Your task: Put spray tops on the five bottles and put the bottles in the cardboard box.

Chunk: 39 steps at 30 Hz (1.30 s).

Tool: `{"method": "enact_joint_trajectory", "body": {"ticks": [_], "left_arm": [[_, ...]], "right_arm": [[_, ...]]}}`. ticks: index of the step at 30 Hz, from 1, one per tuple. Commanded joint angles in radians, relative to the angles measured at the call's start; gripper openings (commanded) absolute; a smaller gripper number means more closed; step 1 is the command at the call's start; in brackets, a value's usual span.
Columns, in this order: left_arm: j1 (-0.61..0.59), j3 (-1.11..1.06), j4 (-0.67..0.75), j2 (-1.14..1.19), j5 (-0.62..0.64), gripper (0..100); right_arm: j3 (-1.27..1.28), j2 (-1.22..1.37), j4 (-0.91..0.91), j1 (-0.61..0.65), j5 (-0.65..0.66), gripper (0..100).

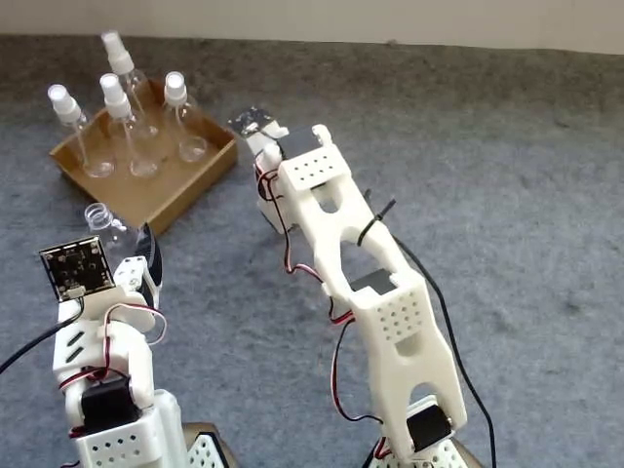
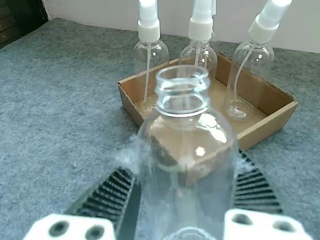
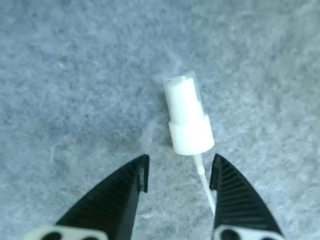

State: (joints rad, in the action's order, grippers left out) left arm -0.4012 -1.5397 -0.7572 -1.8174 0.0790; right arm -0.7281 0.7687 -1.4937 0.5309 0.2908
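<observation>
Four clear bottles (image 1: 127, 136), white spray tops fitted, standing upright inside shallow cardboard box (image 1: 195, 190). Fifth bottle (image 2: 185, 150), clear, neck bare, being held upright just beside box, clamped between left gripper (image 2: 184, 192) fingers. Loose spray top (image 3: 187, 117), white under clear cap, lying flat on grey carpet (image 3: 75, 75), thin dip tube trailing.

Open bottle (image 2: 185, 150): base beyond frame edge; spray top (image 3: 188, 122): tube tip behind right gripper (image 3: 180, 160).
</observation>
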Motion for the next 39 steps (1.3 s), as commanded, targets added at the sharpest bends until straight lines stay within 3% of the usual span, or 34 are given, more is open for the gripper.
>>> {"method": "enact_joint_trajectory", "body": {"ticks": [1, 14, 20, 26, 39], "left_arm": [[0.015, 0.004, 0.029, -0.013, 0.008, 13], [0.015, 0.004, 0.029, -0.013, 0.008, 13], [0.015, 0.004, 0.029, -0.013, 0.008, 13], [0.015, 0.004, 0.029, -0.013, 0.008, 13], [0.015, 0.004, 0.029, -0.013, 0.008, 13]], "right_arm": [[-0.016, -0.082, -0.012, -0.015, 0.16, 18.8], [-0.004, -0.07, 0.151, -0.007, 0.203, 18.8], [-0.005, 0.022, 0.148, -0.007, 0.203, 18.7], [-0.016, 0.05, 0.031, -0.007, 0.203, 18.5], [-0.015, 0.056, 0.087, -0.004, 0.201, 18.6]]}}
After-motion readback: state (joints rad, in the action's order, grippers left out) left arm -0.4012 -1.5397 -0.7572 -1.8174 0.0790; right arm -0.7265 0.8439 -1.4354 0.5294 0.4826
